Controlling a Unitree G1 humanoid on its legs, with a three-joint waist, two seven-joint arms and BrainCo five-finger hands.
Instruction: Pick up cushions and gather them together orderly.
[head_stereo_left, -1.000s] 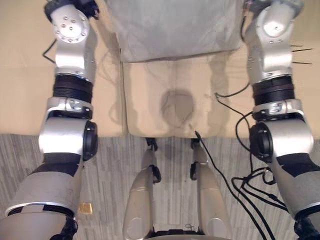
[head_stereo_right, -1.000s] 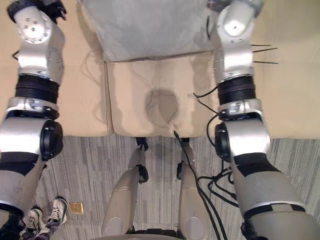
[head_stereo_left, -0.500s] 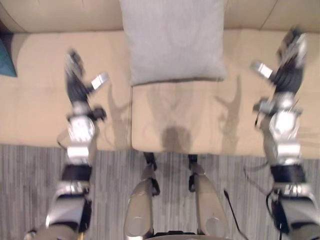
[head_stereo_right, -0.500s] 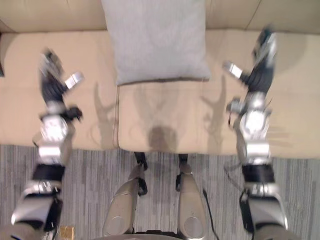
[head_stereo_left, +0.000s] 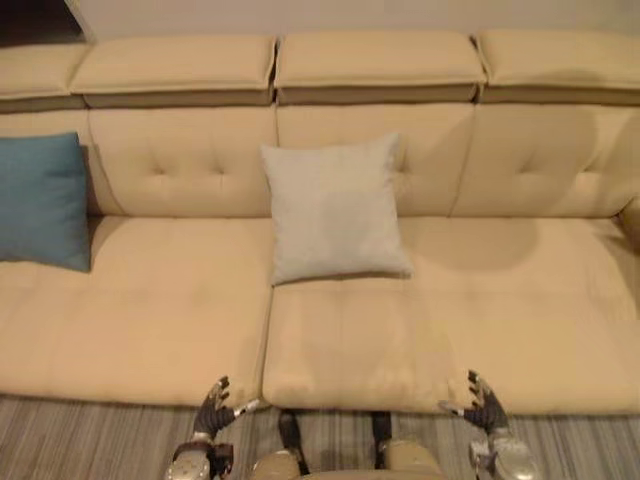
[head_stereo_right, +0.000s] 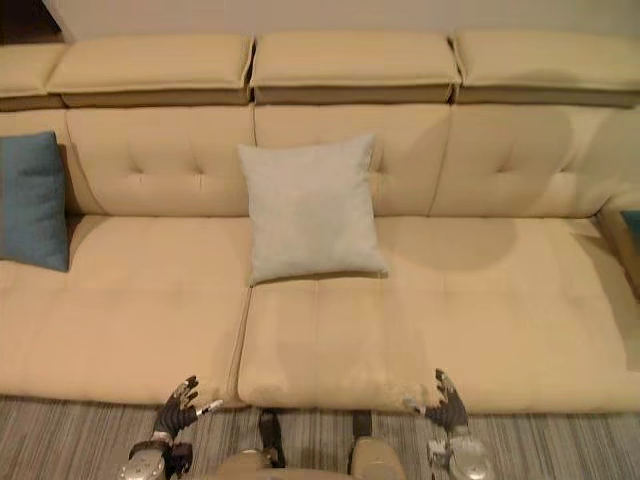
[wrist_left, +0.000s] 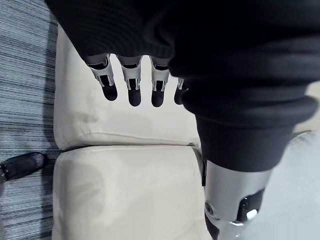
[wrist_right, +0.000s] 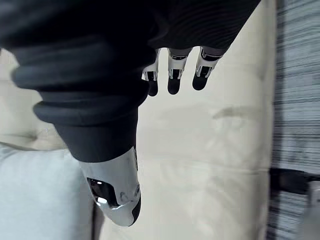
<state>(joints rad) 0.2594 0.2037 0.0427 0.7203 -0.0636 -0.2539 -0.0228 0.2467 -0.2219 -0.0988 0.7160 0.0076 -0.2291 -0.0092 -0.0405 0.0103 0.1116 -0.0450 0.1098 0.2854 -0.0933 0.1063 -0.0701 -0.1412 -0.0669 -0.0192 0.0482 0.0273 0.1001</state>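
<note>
A light grey cushion (head_stereo_left: 335, 210) leans upright against the backrest at the middle of the beige sofa (head_stereo_left: 450, 320). A blue cushion (head_stereo_left: 40, 200) leans at the far left of the seat. My left hand (head_stereo_left: 211, 407) hovers open at the seat's front edge, left of centre, holding nothing. My right hand (head_stereo_left: 484, 405) is open at the front edge on the right, also with nothing in it. In the left wrist view the fingers (wrist_left: 131, 85) are straight over the seat cushions. The right wrist view shows straight fingers (wrist_right: 172, 75) and a corner of the grey cushion (wrist_right: 35, 200).
The sofa has tufted back panels and raised headrests (head_stereo_left: 375, 65) along the top. A seam (head_stereo_left: 268, 330) splits the seat just below the grey cushion. Grey striped carpet (head_stereo_left: 80, 440) runs along the sofa's front.
The whole view has pulled back and tilted up to take in the full sofa. Both arms have drawn back from beside the grey cushion to the seat's front edge.
</note>
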